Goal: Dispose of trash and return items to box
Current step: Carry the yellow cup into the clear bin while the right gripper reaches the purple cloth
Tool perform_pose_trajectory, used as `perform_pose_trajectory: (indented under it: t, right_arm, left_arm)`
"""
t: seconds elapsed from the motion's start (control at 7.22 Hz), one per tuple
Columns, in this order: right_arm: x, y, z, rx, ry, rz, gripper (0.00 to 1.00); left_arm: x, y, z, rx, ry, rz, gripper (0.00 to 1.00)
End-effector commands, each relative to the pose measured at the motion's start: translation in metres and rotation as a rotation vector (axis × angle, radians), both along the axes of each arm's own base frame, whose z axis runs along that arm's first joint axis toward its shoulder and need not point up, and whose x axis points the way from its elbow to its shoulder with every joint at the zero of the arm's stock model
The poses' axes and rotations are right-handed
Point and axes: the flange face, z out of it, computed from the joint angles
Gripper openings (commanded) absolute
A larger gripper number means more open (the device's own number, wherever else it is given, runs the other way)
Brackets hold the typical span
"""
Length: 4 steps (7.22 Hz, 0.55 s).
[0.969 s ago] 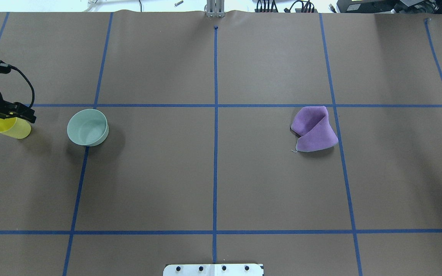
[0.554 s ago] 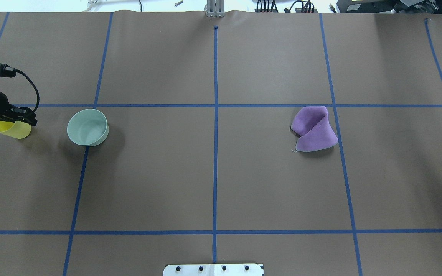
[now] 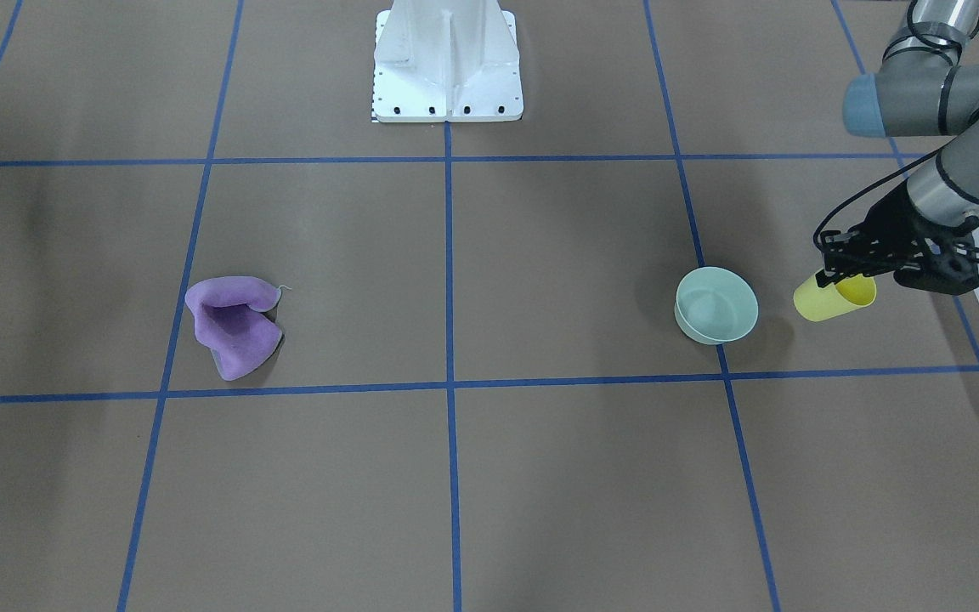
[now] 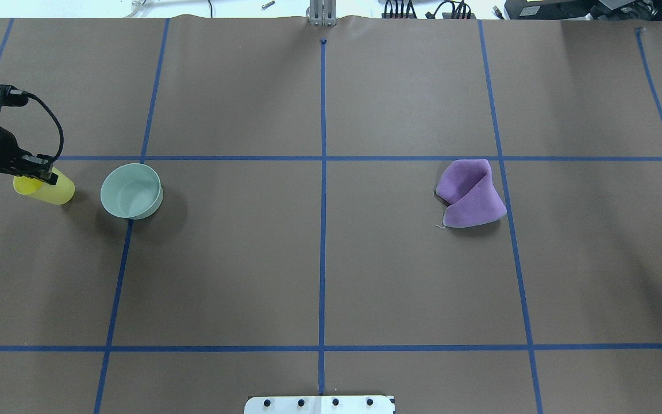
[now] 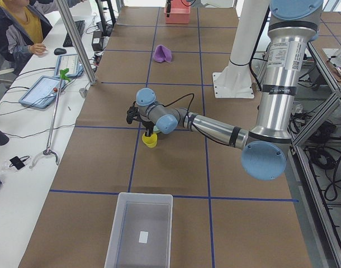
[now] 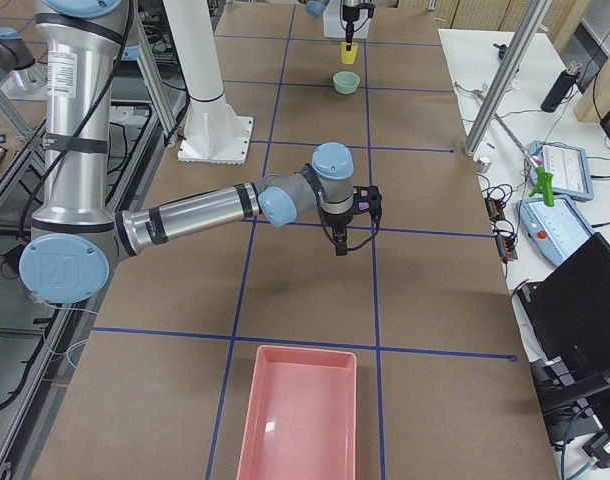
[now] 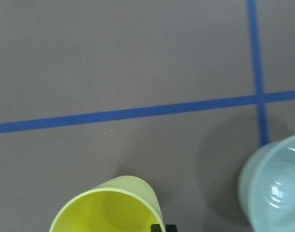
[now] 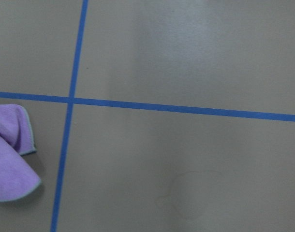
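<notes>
One tilted yellow cup (image 3: 825, 299) is clamped by the left gripper (image 3: 840, 274), mid-right of frame near the mint bowl (image 3: 716, 304); right gripper (image 6: 341, 244): cannot tell

So the brown-papered table (image 4: 319, 259) is wearing a grid of blue tape lines (image 4: 323, 172). A mint-green bowl (image 4: 131, 191) is sitting upright on it, a purple cloth (image 4: 472, 194) is lying crumpled well apart, and a frosted bin (image 5: 112, 245) and pink tray (image 6: 300, 410) are resting at opposite ends.
</notes>
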Motion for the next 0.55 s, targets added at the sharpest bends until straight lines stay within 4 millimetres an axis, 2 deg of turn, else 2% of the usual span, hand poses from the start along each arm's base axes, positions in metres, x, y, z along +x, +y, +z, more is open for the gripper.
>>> perform_pose_trajectory:
  t: [0.0,0.14,0.28,0.42]
  right_arm:
    - [-0.083,-0.003,-0.043,-0.023,-0.027,0.060,1.00]
    - [-0.104,-0.002,-0.053,-0.012,-0.029,0.045,1.00]
    - [-0.137,0.001,-0.070,-0.029,-0.040,0.064,1.00]
    - [-0.182,0.009,-0.085,-0.020,-0.028,0.081,1.00]
  left_arm:
    - [-0.074,-0.009,-0.022,0.008,0.084,-0.066,0.00]
    - [-0.106,-0.011,-0.013,0.056,0.079,-0.080,0.00]
    - [-0.146,0.000,0.022,0.111,0.033,-0.070,0.00]
    - [-0.202,0.003,0.046,0.155,-0.026,-0.056,0.00]
